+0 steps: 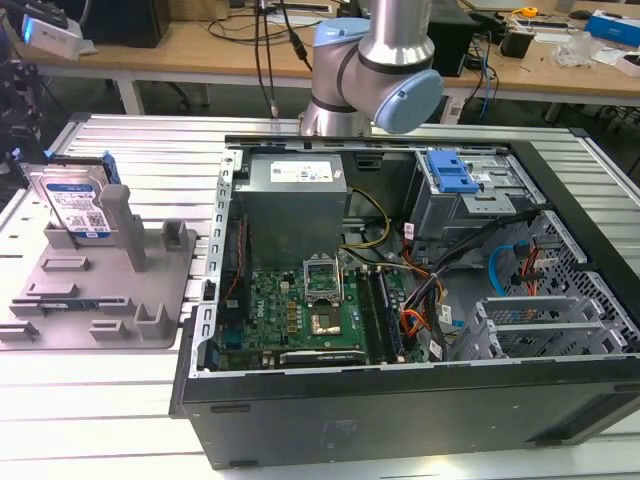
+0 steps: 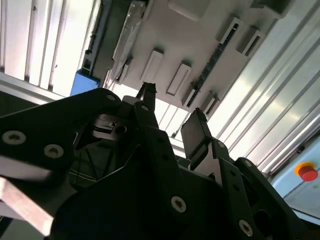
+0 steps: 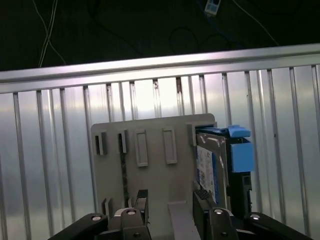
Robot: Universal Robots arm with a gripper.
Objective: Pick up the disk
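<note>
The flat silver rectangular hard disk with its white-and-blue label and blue plastic side rails stands on edge in a slot at the far corner of the grey plastic holder tray. The tray lies on the ribbed aluminium counter, at the exterior view's left of the open black computer case. The grey robot arm rises behind the case. In the first wrist view the jaws stand open over the tray with nothing between them. Their black fingers are apart, and the disk appears just to the outer side of one finger. The second wrist view likewise shows the fingers spread above the tray.
</note>
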